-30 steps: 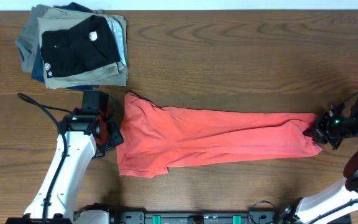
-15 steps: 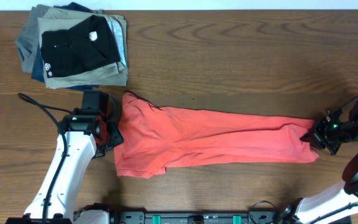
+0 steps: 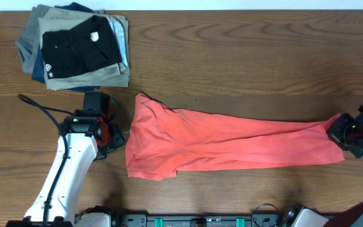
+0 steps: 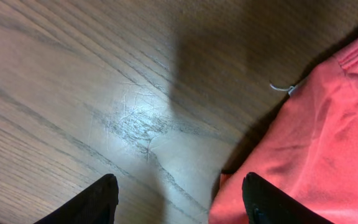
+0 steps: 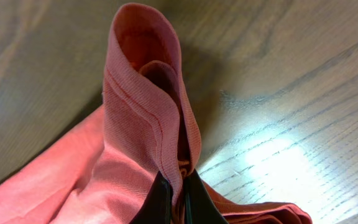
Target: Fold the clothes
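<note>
right claw [image 5: 174, 188] pinches coral t-shirt [image 3: 232, 140] hem.

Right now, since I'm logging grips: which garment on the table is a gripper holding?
The coral-red T-shirt, folded in half lengthwise, pinched at one end by the right gripper; the folded stack lies apart, untouched.

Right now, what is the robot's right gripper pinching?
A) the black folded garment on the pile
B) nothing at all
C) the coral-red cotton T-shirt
C: in the right wrist view, the right gripper is shut on a bunched edge of the coral-red soft cotton T-shirt.
</note>
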Robot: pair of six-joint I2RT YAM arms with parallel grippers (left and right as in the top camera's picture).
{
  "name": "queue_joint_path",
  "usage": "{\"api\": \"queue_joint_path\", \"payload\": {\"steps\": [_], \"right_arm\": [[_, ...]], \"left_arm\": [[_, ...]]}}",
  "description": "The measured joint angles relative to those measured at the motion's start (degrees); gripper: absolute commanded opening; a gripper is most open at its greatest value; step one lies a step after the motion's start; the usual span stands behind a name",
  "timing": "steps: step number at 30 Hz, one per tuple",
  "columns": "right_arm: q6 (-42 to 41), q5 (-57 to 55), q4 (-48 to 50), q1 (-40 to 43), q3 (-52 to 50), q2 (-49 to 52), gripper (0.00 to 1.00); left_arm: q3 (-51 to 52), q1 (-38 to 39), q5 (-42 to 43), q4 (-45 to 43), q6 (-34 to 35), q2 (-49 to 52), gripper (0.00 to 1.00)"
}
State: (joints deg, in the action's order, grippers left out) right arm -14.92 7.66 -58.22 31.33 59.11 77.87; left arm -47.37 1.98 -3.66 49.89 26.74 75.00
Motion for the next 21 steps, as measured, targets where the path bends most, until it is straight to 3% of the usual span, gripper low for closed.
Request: {"api": "queue_joint_path", "payload": {"steps": [21], "right_arm": [[-1.09, -0.13, -2.69, -29.03, -0.02, -1.88, 0.01]], "left_arm": [[0.00, 0.00, 0.02, 0.00, 0.00, 0.00, 0.65]]}}
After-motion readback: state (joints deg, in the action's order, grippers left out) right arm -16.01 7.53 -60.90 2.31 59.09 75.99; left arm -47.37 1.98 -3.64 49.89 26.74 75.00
